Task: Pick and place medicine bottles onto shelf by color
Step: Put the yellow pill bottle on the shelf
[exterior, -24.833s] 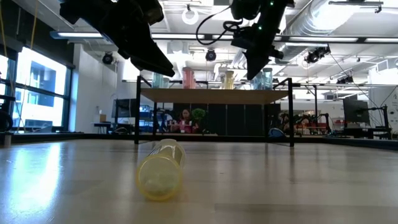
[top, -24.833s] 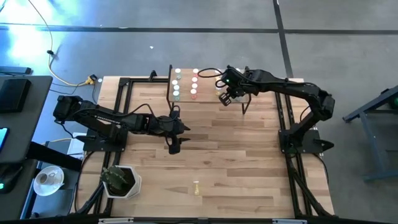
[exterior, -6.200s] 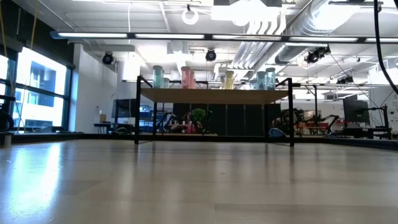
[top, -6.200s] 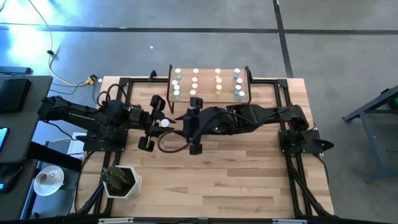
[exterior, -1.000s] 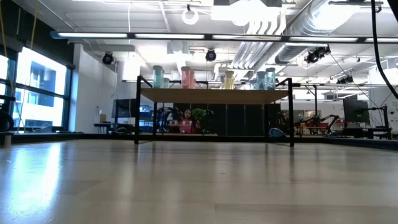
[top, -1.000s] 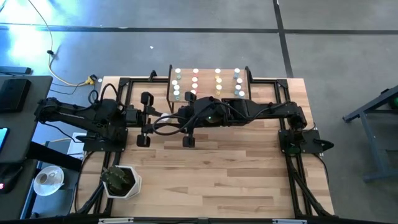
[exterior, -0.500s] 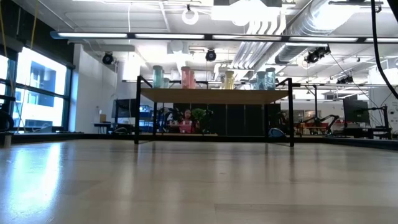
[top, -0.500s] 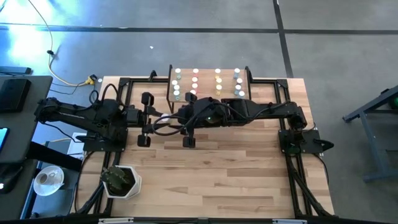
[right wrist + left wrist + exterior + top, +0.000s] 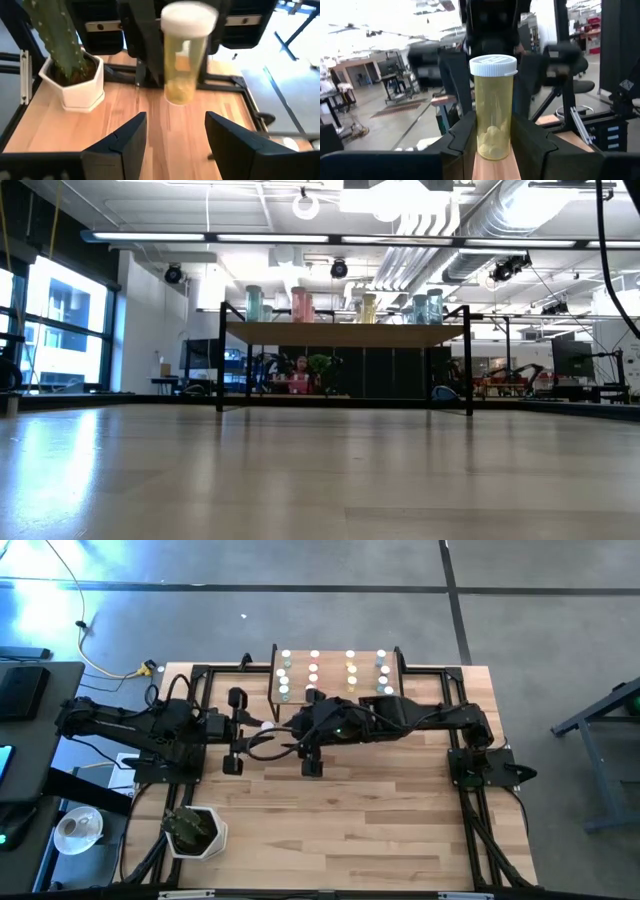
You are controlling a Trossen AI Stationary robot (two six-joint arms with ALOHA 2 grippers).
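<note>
One yellow medicine bottle (image 9: 493, 107) stands upright, pinched low in the left claw (image 9: 492, 142); right claw (image 9: 175, 131), part open, faces it, cap nearer

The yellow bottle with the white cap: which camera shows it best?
The left wrist view: the yellow bottle stands upright, sharp, clamped in the left hand. The right wrist view shows it blurred; the high view only its white cap; the low view not at all.

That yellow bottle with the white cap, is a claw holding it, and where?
Yes. The left claw holds the see-through yellow bottle with the white cap upright, squeezing the lower part of its body. The right claw is open in front of it, holding nothing.
</note>
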